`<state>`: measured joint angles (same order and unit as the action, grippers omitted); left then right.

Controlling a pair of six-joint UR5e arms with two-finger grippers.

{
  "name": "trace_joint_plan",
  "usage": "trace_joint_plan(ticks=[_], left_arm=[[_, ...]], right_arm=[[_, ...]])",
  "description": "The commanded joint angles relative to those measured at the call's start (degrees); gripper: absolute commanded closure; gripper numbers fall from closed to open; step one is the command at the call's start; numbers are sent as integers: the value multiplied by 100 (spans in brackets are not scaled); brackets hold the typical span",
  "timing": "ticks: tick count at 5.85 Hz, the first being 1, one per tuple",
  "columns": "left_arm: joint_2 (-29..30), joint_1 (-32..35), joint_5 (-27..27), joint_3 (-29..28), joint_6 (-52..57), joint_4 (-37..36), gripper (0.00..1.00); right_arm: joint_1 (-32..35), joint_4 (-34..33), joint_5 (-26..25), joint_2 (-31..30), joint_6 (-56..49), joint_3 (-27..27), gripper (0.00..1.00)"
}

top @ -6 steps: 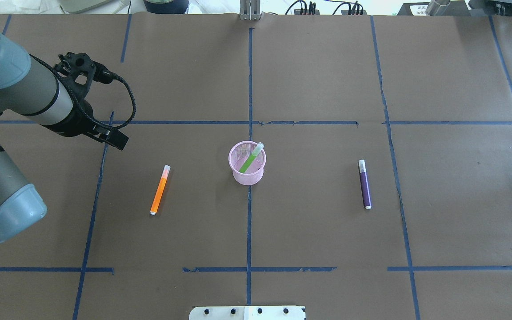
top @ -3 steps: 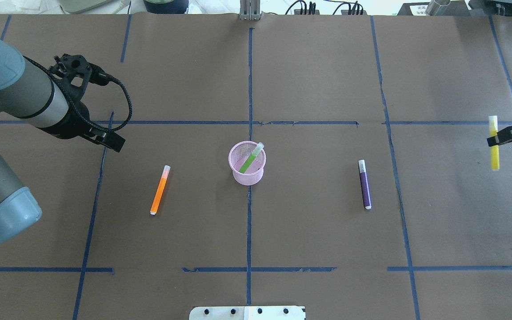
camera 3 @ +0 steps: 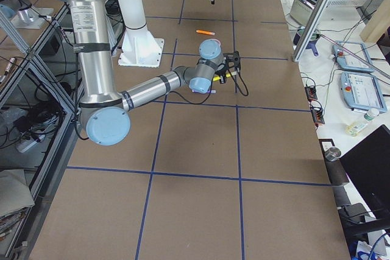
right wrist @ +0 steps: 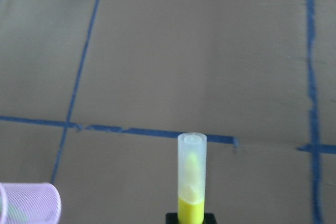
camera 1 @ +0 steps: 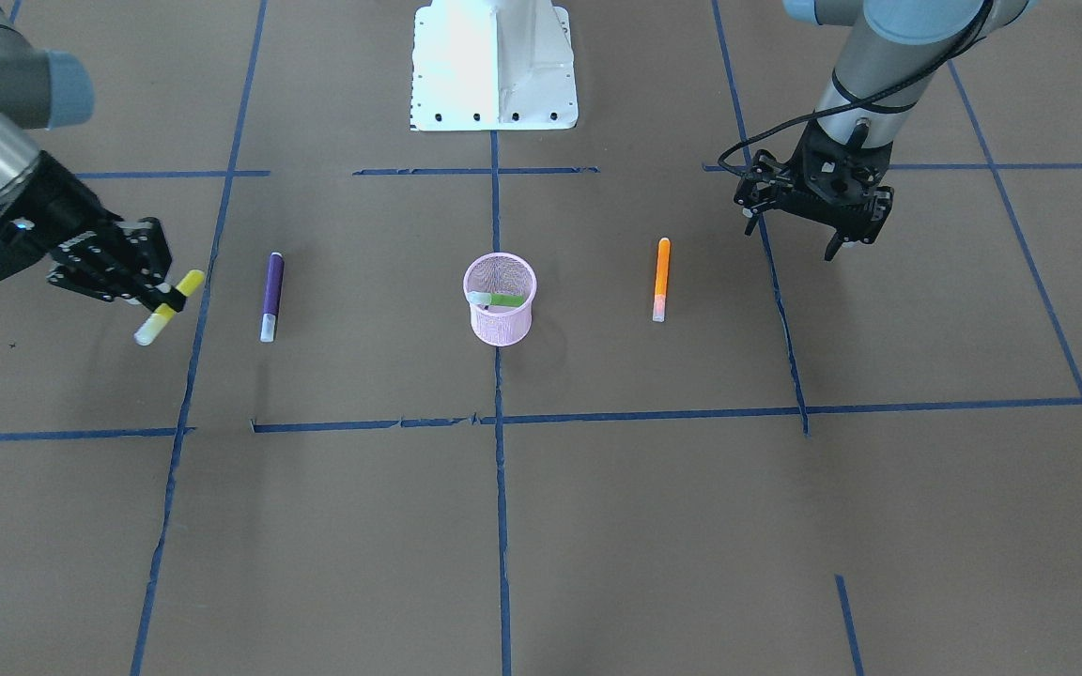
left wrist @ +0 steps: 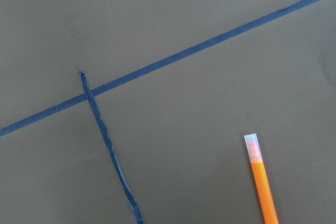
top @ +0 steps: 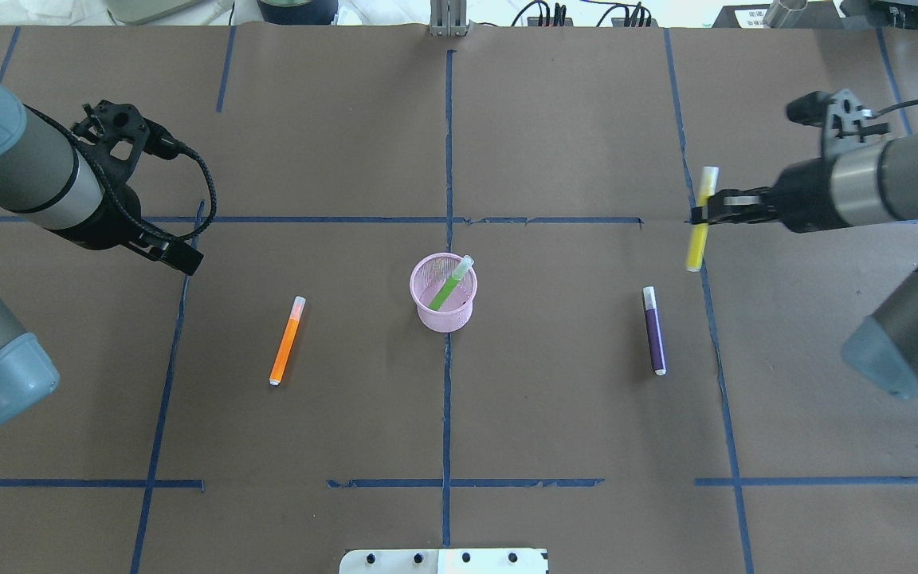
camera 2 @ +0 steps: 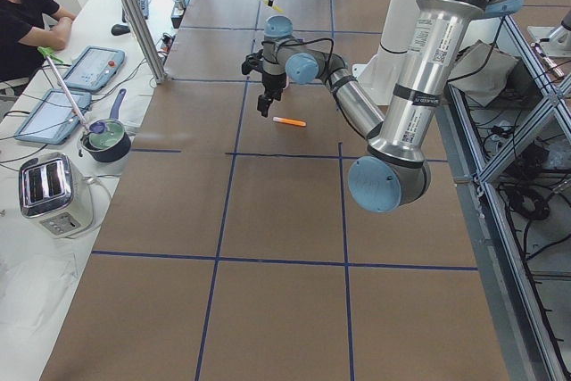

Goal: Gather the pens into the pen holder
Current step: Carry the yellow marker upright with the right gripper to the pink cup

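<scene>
While the right tool point(top: 702, 215) is clamped across the middle of a yellow pen point(top: 696, 249) above the surface point(top: 570, 414), the pink mesh pen holder point(top: 445, 319) lies well apart, between 8 and 9 o'clock in the overhead view. The pen's long axis runs 12 to 6, with its pale cap at 12. A green pen point(top: 445, 293) leans inside the holder. The purple pen point(top: 655, 339) lies near, at 7 o'clock. The orange pen point(top: 284, 347) lies past the holder, nearer the left tool point(top: 184, 259), which holds nothing; it is wide open. The right wrist view shows the holder low and left of the cap.
</scene>
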<state>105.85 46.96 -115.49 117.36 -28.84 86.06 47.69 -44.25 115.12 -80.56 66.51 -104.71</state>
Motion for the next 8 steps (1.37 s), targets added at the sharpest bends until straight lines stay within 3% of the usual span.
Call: trace_joint_plan(ticks=[1, 3, 6, 7, 8], left_arm=[[-300, 259, -26, 15, 379, -1, 0], [-678, 637, -35, -20, 352, -36, 0], [-679, 647, -44, -12, 309, -45, 0], [-679, 647, -44, -3, 300, -45, 0], [-679, 647, -35, -3, 300, -45, 0]], right_arm=[[-1510, -240, -2308, 915, 932, 20, 100], [-2629, -1169, -4645, 1786, 1154, 73, 100], [-2791, -1218, -4980, 2008, 1707, 309, 100], [-2948, -1209, -5339, 2122, 1699, 546, 99], [-2950, -1226, -5351, 2141, 1681, 548, 36]])
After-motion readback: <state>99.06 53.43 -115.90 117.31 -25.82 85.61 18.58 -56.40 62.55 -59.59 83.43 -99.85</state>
